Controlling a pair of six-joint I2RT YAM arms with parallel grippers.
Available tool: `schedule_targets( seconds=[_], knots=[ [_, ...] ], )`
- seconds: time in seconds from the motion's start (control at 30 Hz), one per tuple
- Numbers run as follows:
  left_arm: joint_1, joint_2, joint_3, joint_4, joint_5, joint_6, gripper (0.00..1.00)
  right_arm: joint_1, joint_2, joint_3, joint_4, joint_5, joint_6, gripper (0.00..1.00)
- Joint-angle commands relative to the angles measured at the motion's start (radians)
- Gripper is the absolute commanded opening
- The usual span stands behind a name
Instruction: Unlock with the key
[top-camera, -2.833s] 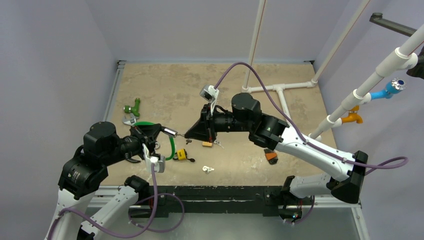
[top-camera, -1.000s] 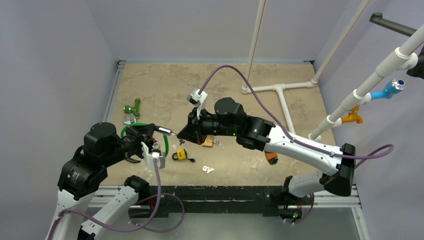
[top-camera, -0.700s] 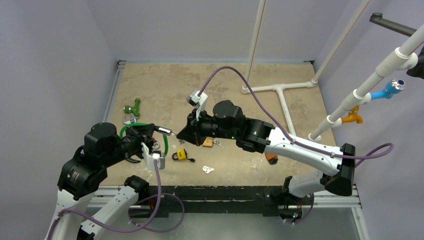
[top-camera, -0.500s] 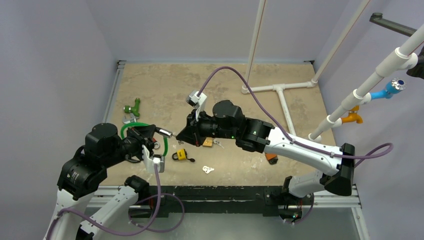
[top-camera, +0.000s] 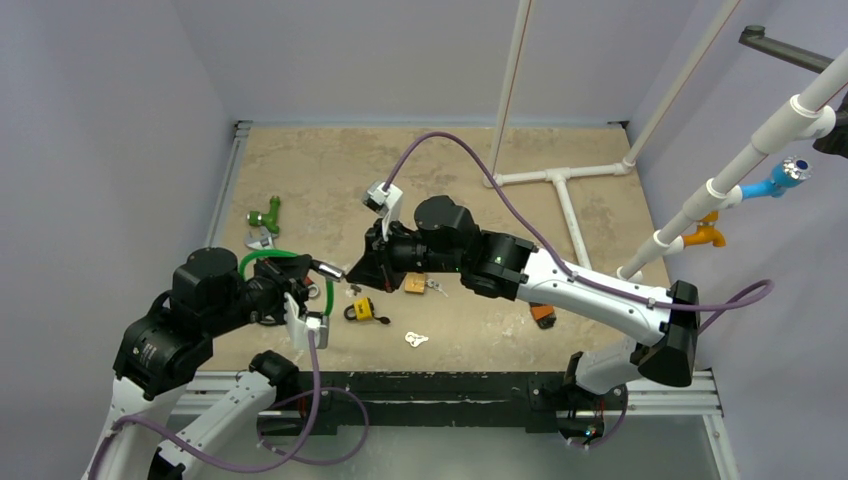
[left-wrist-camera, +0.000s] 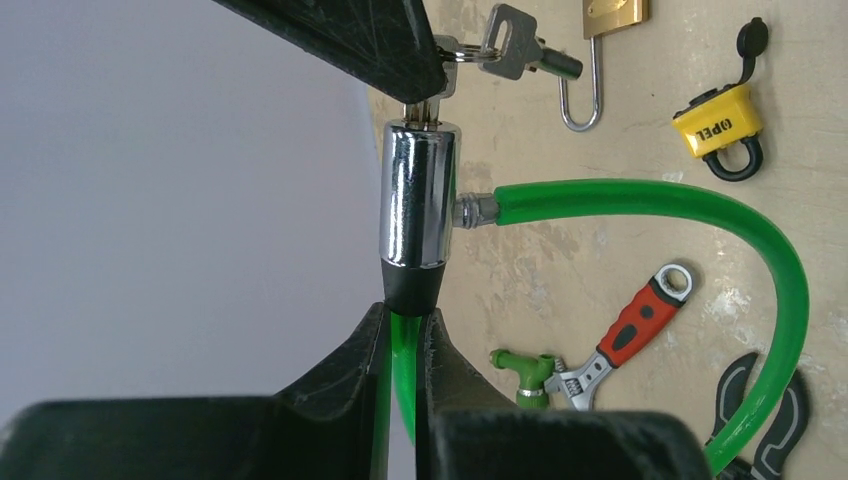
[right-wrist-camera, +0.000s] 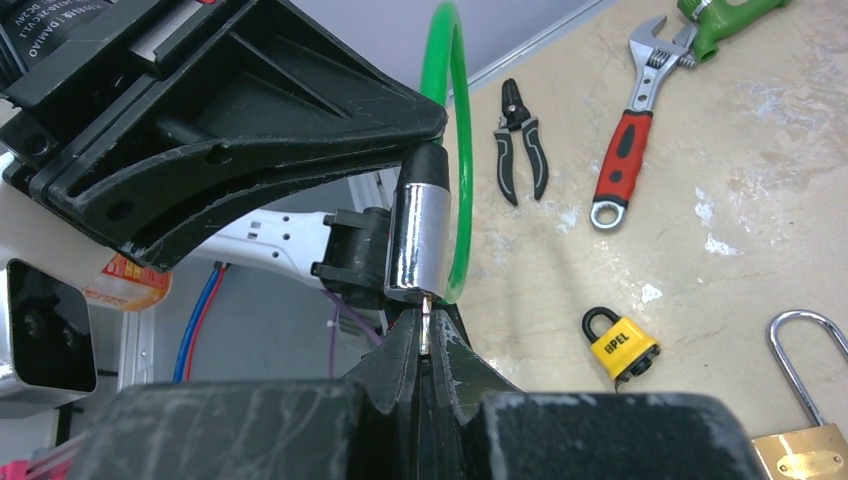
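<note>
Grippers meet tip to tip in the top view, left gripper (top-camera: 312, 270) against right gripper (top-camera: 351, 276). One chrome lock barrel (top-camera: 328, 268) bridges them, and its green cable (top-camera: 268, 255) loops behind the left fingers.

Left wrist view: the left fingers clench the barrel's black end, and one key (left-wrist-camera: 423, 112) enters its far end.

Right wrist view: the right fingers pinch that key's blade just beneath the barrel. Beyond them lie one yellow padlock (right-wrist-camera: 620, 346), one brass padlock (right-wrist-camera: 815, 452), one wrench (right-wrist-camera: 625, 130) and one pliers (right-wrist-camera: 525, 135).
</note>
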Motion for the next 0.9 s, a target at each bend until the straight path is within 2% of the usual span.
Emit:
schedule_targets(
  seconds=[0.0, 0.07, 0.13, 0.17, 0.33, 0.4, 0.47, 0.57, 0.7, 0.77, 0.87],
  knots=[
    [-0.026, 0.025, 0.044, 0.178, 0.154, -0.137, 0.00, 0.004, 0.011, -0.012, 0.207, -0.053, 0.037, 0.00],
    [-0.028, 0.035, 0.052, 0.192, 0.152, -0.171, 0.00, -0.002, 0.015, -0.002, 0.208, -0.050, 0.032, 0.03],
    [-0.028, 0.040, 0.057, 0.199, 0.143, -0.187, 0.00, -0.020, -0.006, -0.007, 0.208, -0.047, 0.024, 0.18],
    [-0.027, 0.041, 0.061, 0.211, 0.139, -0.211, 0.00, -0.027, -0.036, -0.016, 0.208, -0.040, 0.020, 0.30],
    [-0.027, 0.050, 0.055, 0.250, 0.109, -0.284, 0.00, -0.046, -0.143, -0.066, 0.208, 0.015, -0.008, 0.55],
    [-0.028, 0.060, 0.059, 0.266, 0.100, -0.323, 0.00, -0.046, -0.162, -0.089, 0.247, -0.004, -0.011, 0.71],
    [-0.028, 0.072, 0.069, 0.270, 0.100, -0.344, 0.00, -0.046, -0.162, -0.109, 0.264, -0.019, -0.012, 0.79],
    [-0.028, 0.083, 0.086, 0.262, 0.121, -0.371, 0.00, -0.046, -0.139, -0.108, 0.260, -0.007, -0.026, 0.79],
    [-0.027, 0.094, 0.107, 0.246, 0.118, -0.387, 0.00, -0.046, -0.103, -0.065, 0.226, -0.028, -0.050, 0.67],
    [-0.028, 0.099, 0.114, 0.234, 0.118, -0.390, 0.00, -0.046, -0.096, -0.053, 0.217, -0.034, -0.057, 0.59],
    [-0.027, 0.102, 0.123, 0.229, 0.138, -0.404, 0.00, -0.046, -0.080, -0.027, 0.202, -0.043, -0.068, 0.40]
  ],
)
